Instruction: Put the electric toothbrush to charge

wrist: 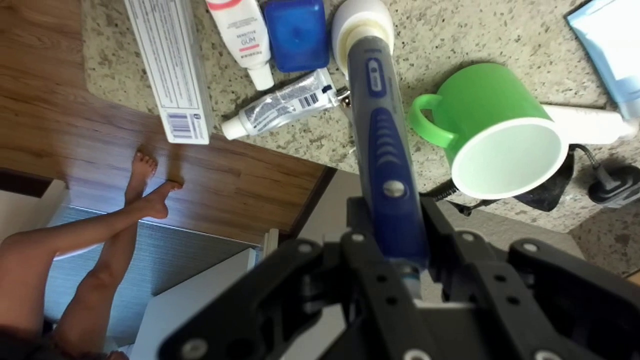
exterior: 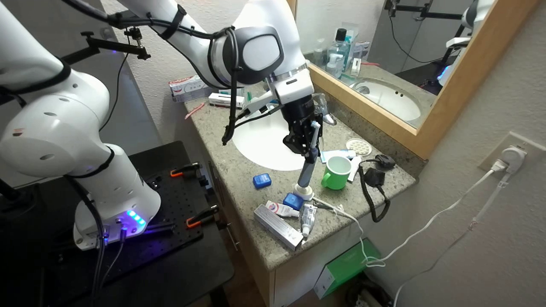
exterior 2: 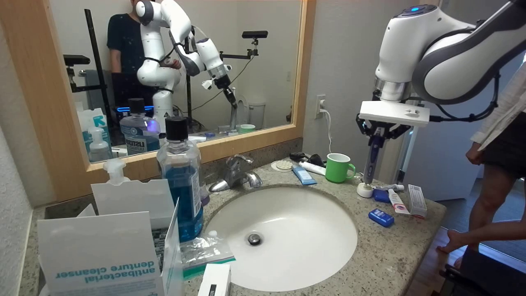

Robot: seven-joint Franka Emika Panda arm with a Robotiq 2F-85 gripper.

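Seen in an exterior view, a silver carton [exterior: 278, 227] lies at the near corner of the counter [exterior: 230, 170], with a blue case [exterior: 293, 201] beyond it. Just beyond the case stands the white charging base [exterior: 303, 192], its cord [exterior: 352, 218] running right to a wall plug [exterior: 513, 156]. The electric toothbrush [exterior: 307, 170] stands on this base, handle end down, leaning slightly. Status: placement on the base appears done; by judgement, the remaining steps are to confirm full seating, which cannot be verified from these angles, then to release the handle and retract. The toothbrush has a slim grey handle with a dark blue panel, a ridged grip and a round silvery button, narrowing to a thin, pale neck and head. The gripper [wrist: 394, 215] is clamped around the upper handle, its jaws bearing on both sides. Slightly farther, to the right, stands the green mug [exterior: 336, 172]; the sink [exterior: 266, 147] lies farther, to the left.
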